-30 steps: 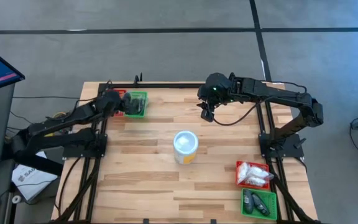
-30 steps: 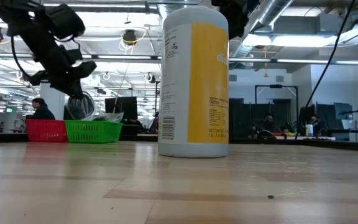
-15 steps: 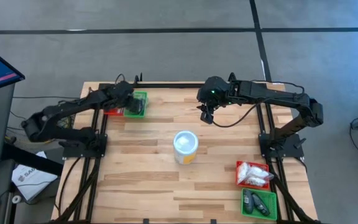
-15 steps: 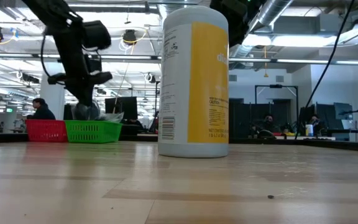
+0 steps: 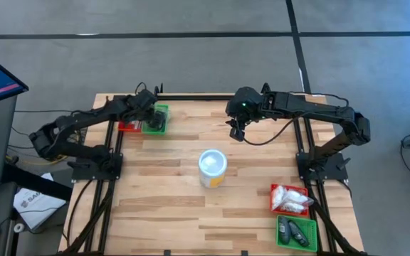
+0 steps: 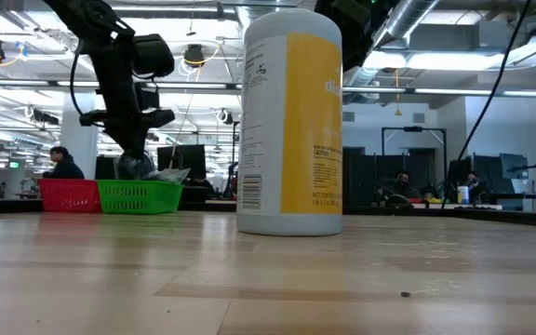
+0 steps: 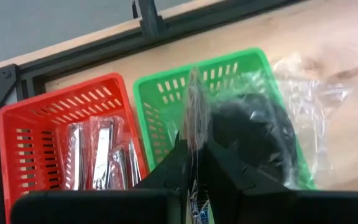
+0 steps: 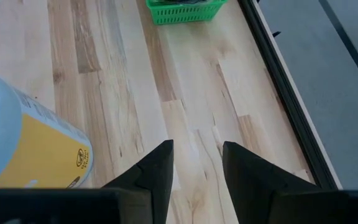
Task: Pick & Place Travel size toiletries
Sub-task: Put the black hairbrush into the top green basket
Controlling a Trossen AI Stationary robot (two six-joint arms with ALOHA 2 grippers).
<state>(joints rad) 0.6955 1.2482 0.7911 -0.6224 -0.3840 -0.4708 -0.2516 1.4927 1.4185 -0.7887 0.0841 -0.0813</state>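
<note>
My left gripper [image 5: 150, 118] hangs over the green tray [image 7: 166, 78] at the table's far left, shut on a clear crinkly bag [image 7: 291, 106] that holds a dark grey round piece [image 7: 253, 134]. In the low view the gripper [image 6: 136, 158] points down just above the tray [image 6: 138, 195]. The red tray [image 7: 17, 124] beside it holds several slim silvery tubes [image 7: 101, 158]. My right gripper [image 5: 238, 132] hovers open over bare wood at the far middle, touching nothing. My left gripper pinches the bag's upper edge [image 7: 194, 115] between its two fingers, coming from above and pointing down. The bag hangs below the fingers with the dark piece inside the green tray. Its loose plastic [image 7: 319, 99] spills over the tray's right rim.
A white canister with a yellow label [image 5: 212, 166] stands mid-table, tall in the low view [image 6: 289, 121]. At the near right corner, a red tray [image 5: 290, 198] holds white sachets and a green tray [image 5: 296, 231] holds dark pieces. Black frame rails [image 5: 191, 95] border the table.
My left gripper has moved a little toward the table's right, from over the red tray to over the green one, and has turned somewhat, still slanting downward, staying shut on the bag. The right arm has kept still.
</note>
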